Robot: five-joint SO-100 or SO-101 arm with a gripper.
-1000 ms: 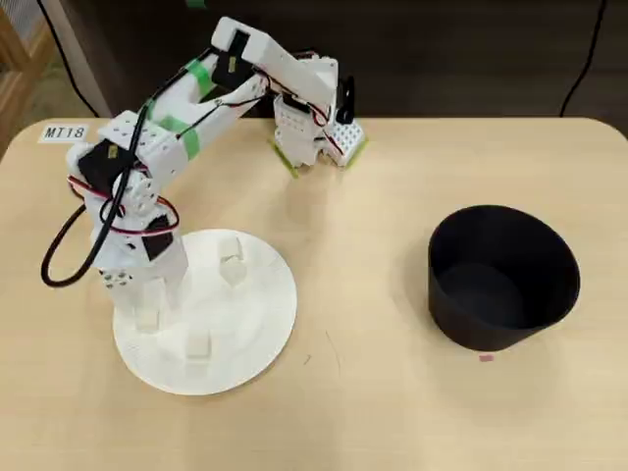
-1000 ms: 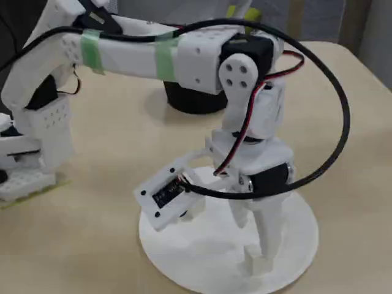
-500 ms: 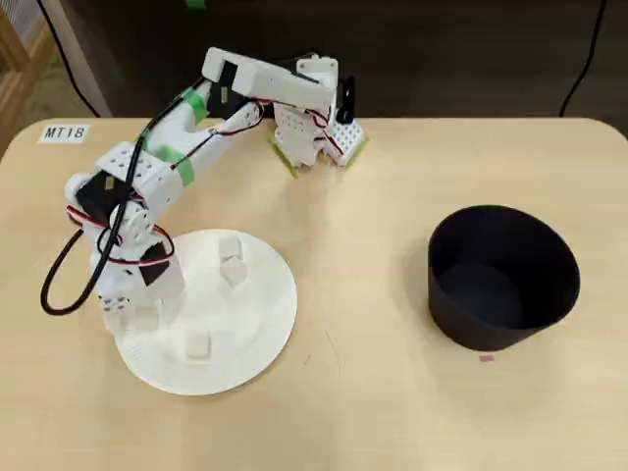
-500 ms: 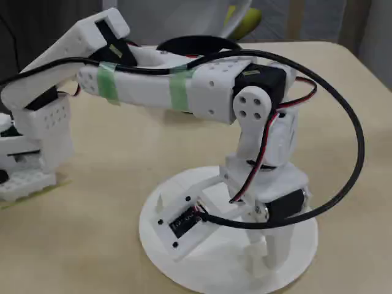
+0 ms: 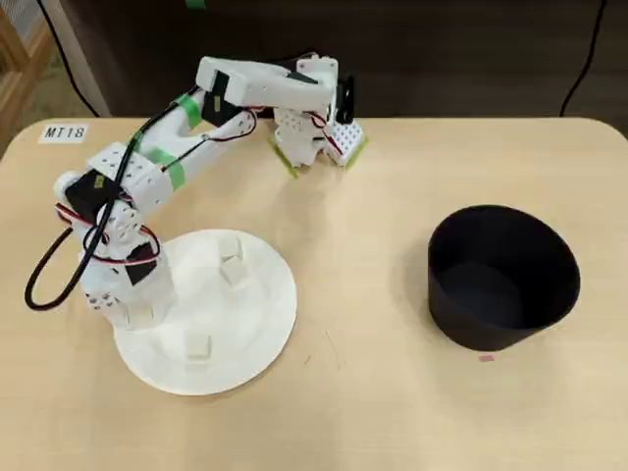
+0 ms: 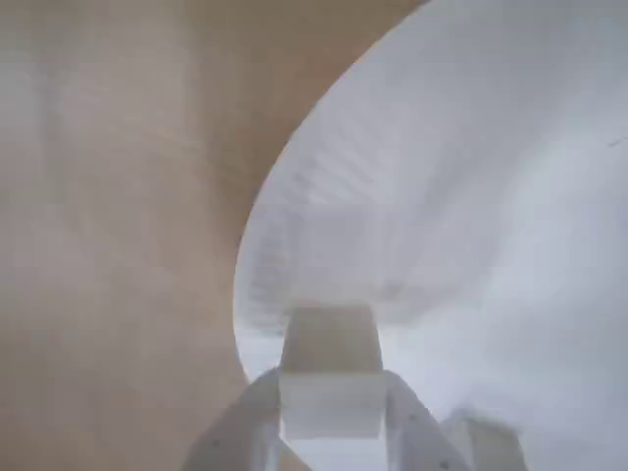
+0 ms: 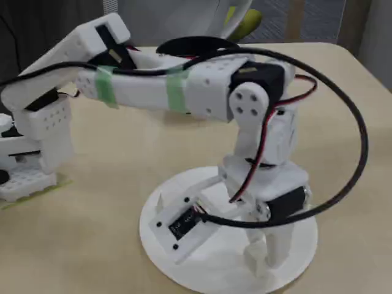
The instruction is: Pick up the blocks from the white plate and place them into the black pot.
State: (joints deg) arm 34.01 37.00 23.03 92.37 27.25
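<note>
The white plate (image 5: 260, 329) lies at the left of the table in the overhead view, and three pale blocks (image 5: 231, 245) (image 5: 233, 272) (image 5: 199, 345) lie loose on it. My gripper (image 5: 140, 316) is down at the plate's left edge. In the wrist view a fourth block (image 6: 331, 343) sits tight between the two fingers (image 6: 245, 422), resting on the plate (image 6: 471, 196). The fixed view shows the gripper (image 7: 264, 256) low over the plate (image 7: 160, 248), with that block (image 7: 252, 258) at its tip. Far to the right stands the black pot (image 5: 502, 278), with nothing visible inside.
The arm's base (image 5: 314, 132) is mounted at the table's back edge. A label (image 5: 65, 131) sits at the back left corner. A black cable (image 5: 44, 270) loops off the wrist beyond the plate's left side. Bare tabletop separates plate and pot.
The gripper has come down from above the plate onto the leftmost block and shifted slightly left; its fingers now press the block's sides. The other blocks and the pot have not moved.
</note>
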